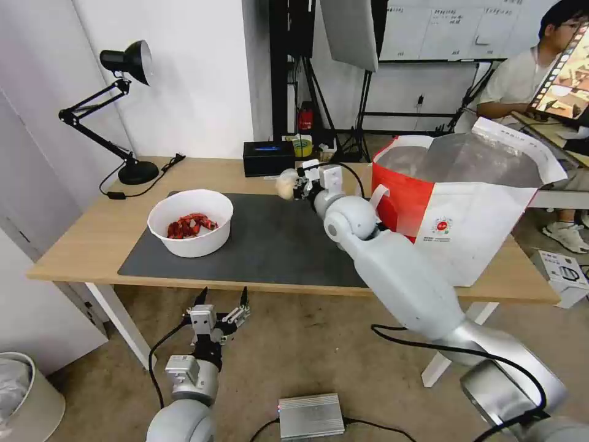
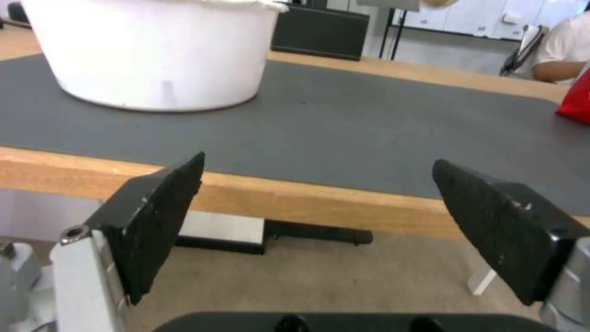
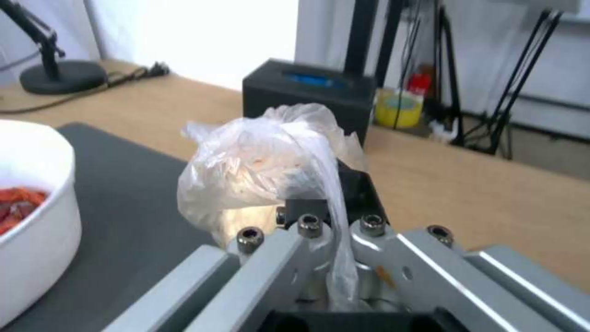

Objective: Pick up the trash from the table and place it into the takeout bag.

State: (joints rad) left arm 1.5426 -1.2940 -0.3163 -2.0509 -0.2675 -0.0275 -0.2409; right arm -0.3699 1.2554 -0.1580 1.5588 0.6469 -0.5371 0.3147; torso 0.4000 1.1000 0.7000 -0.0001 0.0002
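Above mat, wrapped ball (image 1: 286, 183) being clenched by right gripper (image 1: 299, 184), not yet bagged (image 1: 466, 227); bowl (image 1: 191, 221) waiting; left gripper (image 1: 222, 302) released.

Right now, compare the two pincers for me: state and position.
The right pincer is shut on the wrapped ball, held above the table; the left pincer is open and empty. The right is raised near the takeout bag; the left is just in front of the table's front edge, at about table-top height. Both point roughly level.

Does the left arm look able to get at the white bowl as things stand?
Probably yes: the left gripper is open just in front of the table edge, and nothing stands between it and the white bowl.
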